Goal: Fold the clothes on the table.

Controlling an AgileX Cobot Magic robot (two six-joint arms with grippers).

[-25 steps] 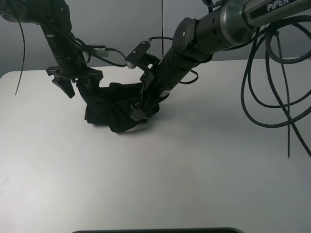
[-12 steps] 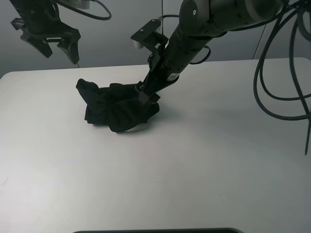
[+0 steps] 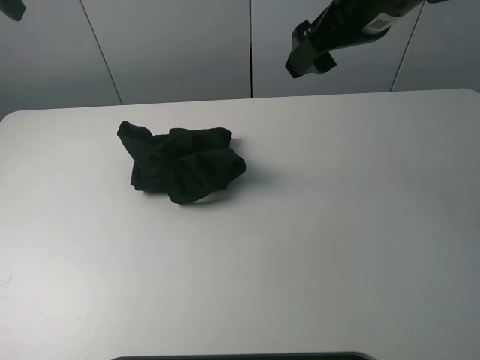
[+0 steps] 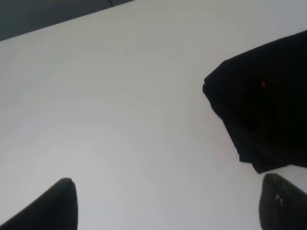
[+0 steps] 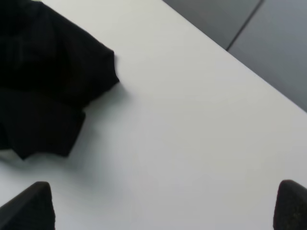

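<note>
We see the clothes (image 3: 182,164) lying as a crumpled black heap on the white tabletop (image 3: 322,240), left of centre and in the upper half of the high view. The heap is bunched into thick folds, with one lobe sticking out toward the upper left and a small pale patch showing under its lower edge. No print can be made out on the fabric from above; in the left wrist view we catch only a tiny red speck on the dark cloth (image 4: 261,108).

Neither arm touches the garment. The right end effector (image 3: 306,54) hangs high in the upper right of the high view, in front of the grey wall panels (image 3: 172,49) and well apart from the heap. Of the left arm, only a dark sliver (image 3: 10,9) shows at the top left corner of that frame.

In the left wrist view, the left end effector (image 4: 165,203) has its two dark fingertips (image 4: 53,206) far apart at the lower corners, with bare tabletop between them. The right end effector (image 5: 165,206) likewise shows its fingertips (image 5: 31,207) spread wide at the lower corners, nothing between them, with the cloth (image 5: 45,81) at the upper left of that frame.
</note>
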